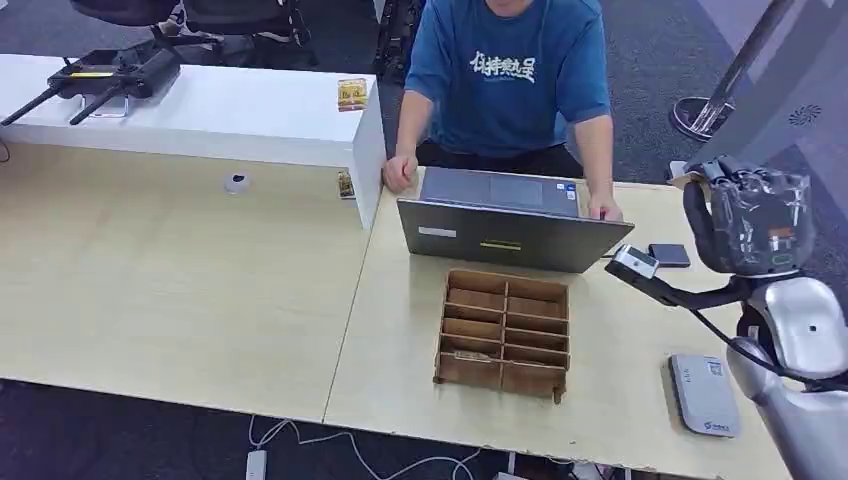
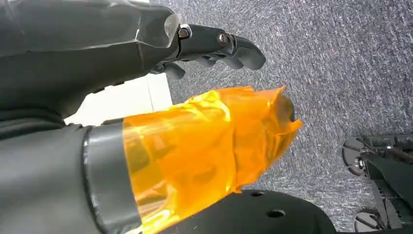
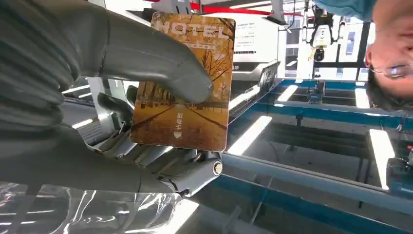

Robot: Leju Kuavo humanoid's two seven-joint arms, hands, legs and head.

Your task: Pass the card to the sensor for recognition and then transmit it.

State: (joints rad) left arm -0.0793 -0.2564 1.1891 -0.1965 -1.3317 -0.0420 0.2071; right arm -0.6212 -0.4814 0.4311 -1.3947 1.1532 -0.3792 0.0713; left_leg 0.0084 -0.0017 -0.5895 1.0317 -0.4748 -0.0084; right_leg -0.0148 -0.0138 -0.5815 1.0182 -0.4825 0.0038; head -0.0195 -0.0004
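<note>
- One card is all you carry, so mind the route first: in the head view your right hand (image 1: 745, 215) is raised at the right edge of the pale table (image 1: 200, 290), well above the grey card reader (image 1: 704, 394) lying flat at the near right. Lower the hand steadily and bring the card face down flat over the reader.
- Keep wide of the wooden divider box (image 1: 505, 333) at the middle and the laptop (image 1: 510, 228), where a person in a blue shirt (image 1: 510, 75) has both hands.
- In the left wrist view your left hand (image 2: 209, 48) hangs over grey carpet (image 2: 341, 58), fingers extended and holding nothing, an orange film wrap (image 2: 209, 146) below them.
- In the right wrist view the thumb (image 3: 160, 58) presses the hotel card (image 3: 182, 83) against the fingers behind it; the grip looks firm, so do not re-pinch midway.
</note>
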